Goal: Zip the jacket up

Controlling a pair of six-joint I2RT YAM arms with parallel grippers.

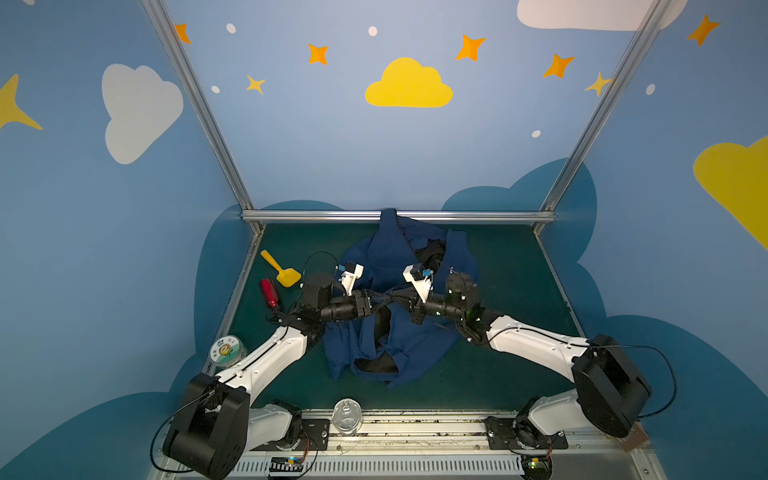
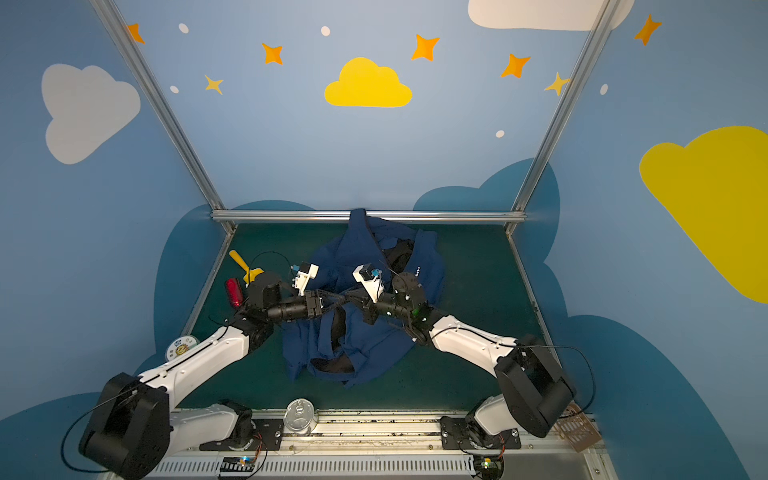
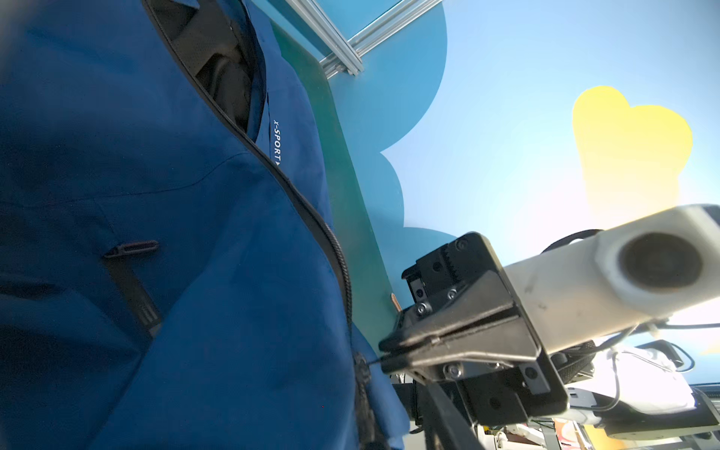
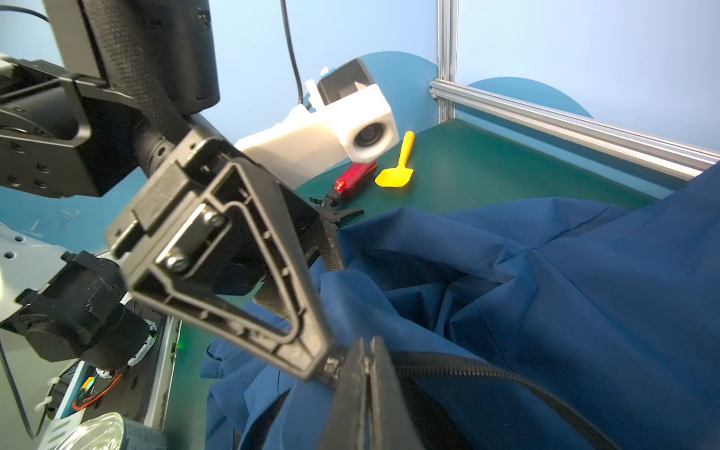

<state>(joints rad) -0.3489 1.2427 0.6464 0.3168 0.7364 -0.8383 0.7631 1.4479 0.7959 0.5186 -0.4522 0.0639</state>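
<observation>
Right gripper (image 3: 385,354): pinched shut on the zipper (image 3: 346,280) of the jacket (image 1: 415,345), which lies crumpled mid-table. Left gripper (image 1: 383,302): jaws partly apart, holding nothing we can make out. Progress: we judge zipping barely begun; black lining (image 1: 382,328) shows in 2 gaps. Near rail (image 1: 415,419): 1 can (image 1: 347,417), lid sealed. Left edge: 1 lidded tub (image 1: 224,351), contents hidden. Farther: 1 red bottle (image 1: 269,293).

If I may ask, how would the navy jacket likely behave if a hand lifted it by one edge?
The jacket lies in soft folds, so it would probably drape and sag rather than hold shape. Thin-looking fabric suggests it is light for its size. A part rises over the back rail, so it may drag there.
</observation>
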